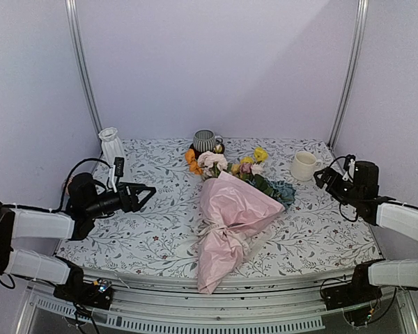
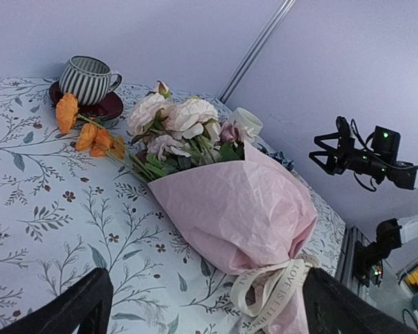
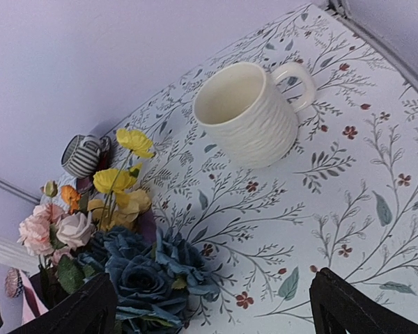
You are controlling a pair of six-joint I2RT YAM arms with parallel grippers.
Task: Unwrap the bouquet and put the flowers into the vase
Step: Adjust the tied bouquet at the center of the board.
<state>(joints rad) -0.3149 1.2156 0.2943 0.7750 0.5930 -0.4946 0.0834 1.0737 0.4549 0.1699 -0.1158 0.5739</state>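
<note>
Bouquet [image 1: 233, 216], crinkled pink paper cone, pale ribbon, mixed blooms

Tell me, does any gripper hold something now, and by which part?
Nothing is held. The left gripper and right gripper are both open, apart from the bouquet.

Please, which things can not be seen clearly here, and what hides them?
Lower stems of the flowers: every view, inside the pink paper.
Print on the ribbon: left wrist view, cut by the lower edge; too small from above.
The cream mug: left wrist view, mostly behind the flowers.
Inside of the vase: top view, too small; absent from wrist views.
</note>
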